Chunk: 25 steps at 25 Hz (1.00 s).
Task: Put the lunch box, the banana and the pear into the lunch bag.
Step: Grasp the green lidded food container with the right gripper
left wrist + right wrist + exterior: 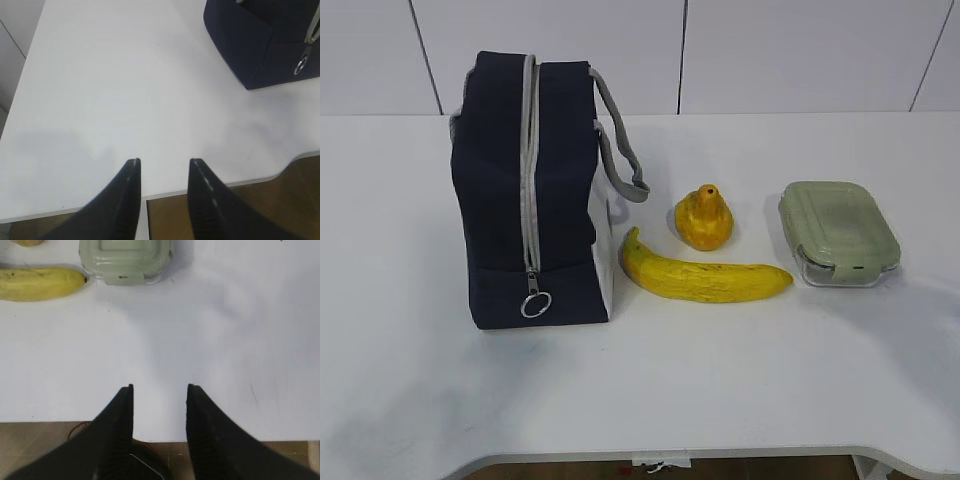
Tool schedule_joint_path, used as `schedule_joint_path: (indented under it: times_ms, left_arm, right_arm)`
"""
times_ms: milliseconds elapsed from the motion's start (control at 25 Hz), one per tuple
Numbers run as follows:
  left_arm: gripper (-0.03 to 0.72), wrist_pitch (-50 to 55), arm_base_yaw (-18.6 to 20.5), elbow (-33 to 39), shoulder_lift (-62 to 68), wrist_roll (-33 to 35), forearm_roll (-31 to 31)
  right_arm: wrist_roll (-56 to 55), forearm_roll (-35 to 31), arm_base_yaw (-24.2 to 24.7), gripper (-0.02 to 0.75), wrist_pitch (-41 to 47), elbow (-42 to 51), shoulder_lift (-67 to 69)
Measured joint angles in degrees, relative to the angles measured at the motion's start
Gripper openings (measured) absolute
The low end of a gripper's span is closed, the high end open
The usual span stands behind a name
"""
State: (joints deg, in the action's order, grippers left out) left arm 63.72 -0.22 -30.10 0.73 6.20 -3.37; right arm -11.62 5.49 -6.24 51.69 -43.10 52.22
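The navy lunch bag point(532, 190) stands upright at the left of the table, zipper shut, its ring pull point(536, 304) facing front. Right of it are the yellow-orange pear point(704, 217), the long yellow banana point(705, 275) and the green-lidded lunch box point(838, 232). My left gripper point(164, 161) hovers open and empty over the table's front edge, with a corner of the lunch bag point(265, 40) far at upper right. Equally open and empty, my right gripper point(160, 386) hangs over the front edge; the lunch box point(126, 260) and banana point(42, 284) lie well ahead. Neither arm shows in the exterior view.
The white table point(720, 380) ends in a curved front edge, with brown floor below it. A white panelled wall point(770, 50) closes off the back. The bag's grey handle point(620, 150) loops out toward the pear.
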Motion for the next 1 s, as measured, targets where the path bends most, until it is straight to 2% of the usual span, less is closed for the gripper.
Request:
schedule_joint_path:
  times_ms: [160,280,480,760,1000]
  left_arm:
    - [0.244,0.00,0.00,0.00,0.00,0.00,0.00]
    - [0.244,0.00,0.00,0.00,0.00,0.00,0.00]
    - [0.244,0.00,0.00,0.00,0.00,0.00,0.00]
    - [0.244,0.00,0.00,0.00,0.00,0.00,0.00]
    - [0.244,0.00,0.00,0.00,0.00,0.00,0.00]
  right_arm:
    - [0.00,0.62,0.22,0.272,-1.07,-4.25,6.87]
    - [-0.07,0.62,2.30,0.272,-1.37,-7.29,11.00]
    - [3.15,-0.80,10.48,0.272,-2.13,-11.47,14.81]
    - [18.18,-16.18,23.40,0.272,-1.85,-15.20,20.49]
    - [33.99,-33.04,31.14,0.272,3.53,-18.96,28.84]
